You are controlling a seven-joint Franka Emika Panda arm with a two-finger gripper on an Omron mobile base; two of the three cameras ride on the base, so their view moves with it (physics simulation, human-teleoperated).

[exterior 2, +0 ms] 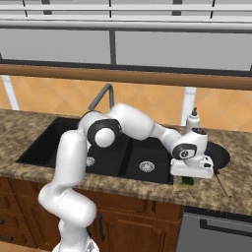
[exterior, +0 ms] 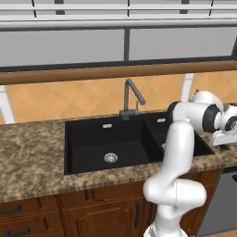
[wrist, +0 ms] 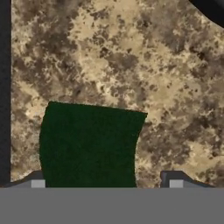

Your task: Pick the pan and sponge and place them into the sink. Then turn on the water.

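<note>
At the far left the sink (exterior 2: pixel 74 147) sits sunk in the speckled tabletop (exterior: pixel 32 152), both black basins bare down to their silver drains, with the faucet (exterior: pixel 130 95) standing dry behind the divider, so nothing of the task looks finished yet. Further right the arm reaches over the sink's right rim and holds the gripper (exterior 2: pixel 189 178) low above the sponge (wrist: pixel 89 146), which lies flat on the tabletop just beside the basin with its dark green face up. In the hand view the jaws stand spread, one tip on each side of the sponge and neither touching it, placed for a straight squeeze. Rightmost lies the pan (exterior 2: pixel 219 153), its handle pointing toward the front edge, beside a white soap bottle (exterior 2: pixel 193 120).
</note>
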